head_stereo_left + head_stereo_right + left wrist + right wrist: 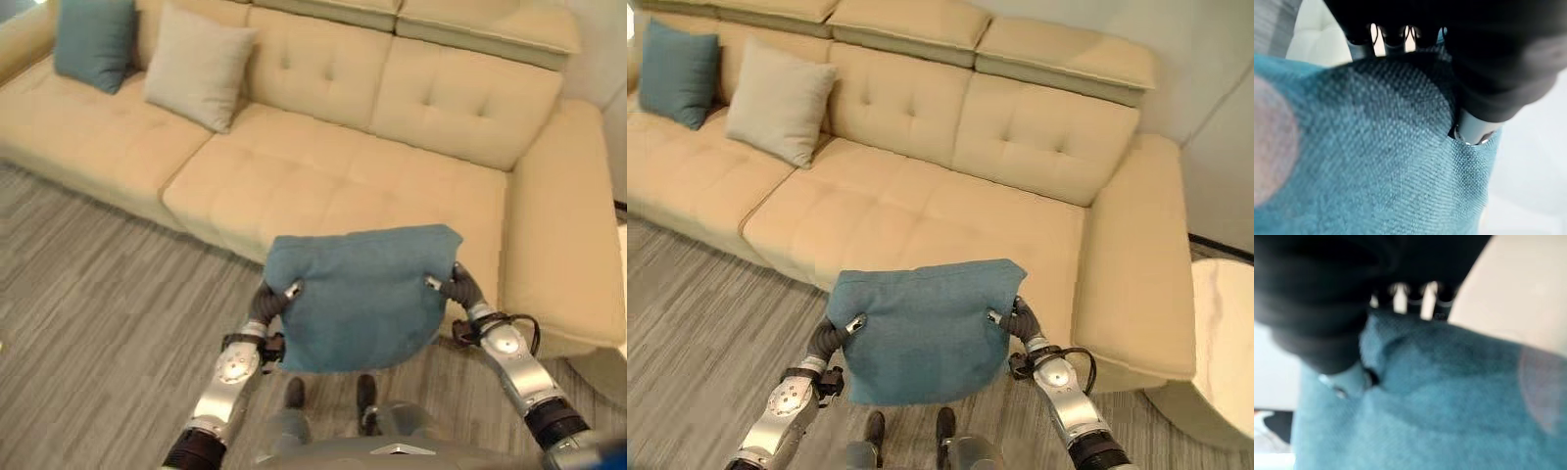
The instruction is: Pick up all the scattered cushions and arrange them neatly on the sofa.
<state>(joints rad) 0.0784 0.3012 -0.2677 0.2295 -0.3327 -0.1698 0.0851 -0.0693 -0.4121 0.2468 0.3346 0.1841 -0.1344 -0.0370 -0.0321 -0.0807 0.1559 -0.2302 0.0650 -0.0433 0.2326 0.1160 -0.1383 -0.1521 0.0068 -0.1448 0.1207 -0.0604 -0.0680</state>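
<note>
I hold a teal cushion (362, 294) in the air in front of the beige sofa (392, 186), between both hands. My left hand (272, 302) grips its left edge and my right hand (457, 286) grips its right edge, thumbs on the near face and fingers behind it. In the left wrist view the thumb (1473, 129) presses into the teal cushion (1376, 161); the right wrist view shows the same pinch on the teal cushion (1449, 401). A second teal cushion (93, 41) and a beige cushion (199, 67) lean against the sofa's backrest at the left.
The sofa's middle and right seats (921, 211) are bare. Grey striped carpet (88, 313) lies in front of the sofa. A round pale table (1225, 333) stands at the far right beside the sofa's arm.
</note>
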